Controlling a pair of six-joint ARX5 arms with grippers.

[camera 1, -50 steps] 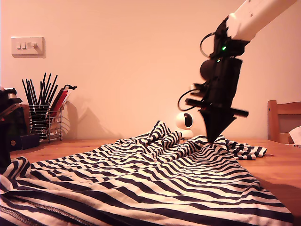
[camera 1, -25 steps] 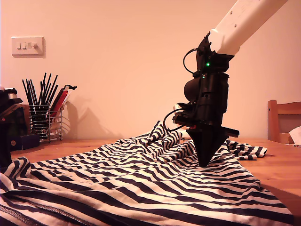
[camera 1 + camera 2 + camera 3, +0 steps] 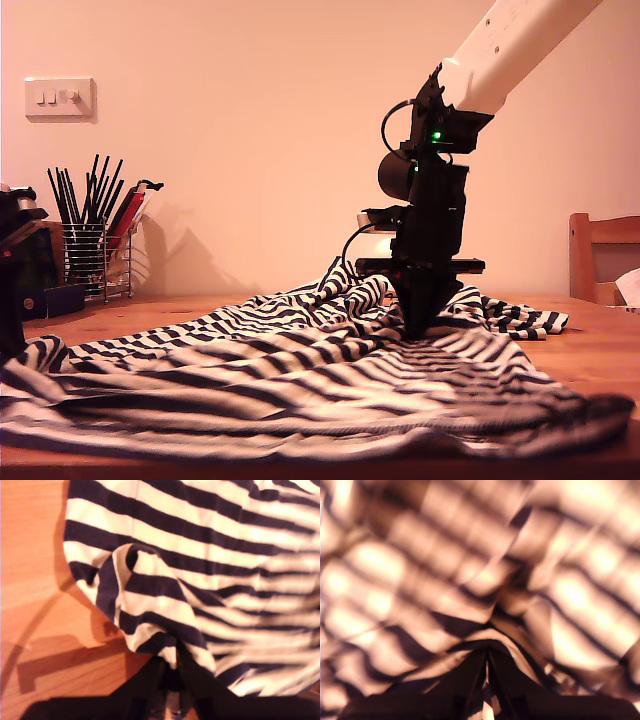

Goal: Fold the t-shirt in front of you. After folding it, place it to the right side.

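Observation:
The t-shirt (image 3: 300,370), with narrow dark and white stripes, lies spread and rumpled over the wooden table (image 3: 600,350). In the exterior view a white arm comes down from the upper right, and its black gripper (image 3: 415,328) has its tip set into the cloth near the shirt's middle. I cannot tell which arm it is. My first gripper (image 3: 170,664) is shut on a folded edge of the t-shirt (image 3: 165,605), with bare table (image 3: 35,630) beside it. My second gripper (image 3: 487,654) is shut on the t-shirt (image 3: 445,580), and blurred striped cloth fills that view.
A wire holder of pens (image 3: 92,250) and a dark object (image 3: 15,290) stand at the exterior view's left. A wooden chair (image 3: 600,255) is at that view's right. A small white round device (image 3: 375,225) sits behind the arm. A light switch (image 3: 58,97) is on the wall.
The arm has swung toward the exterior view's left and lowered, dragging cloth with it. The shirt's near hem has drawn back from the camera and lies flatter, blurred with motion.

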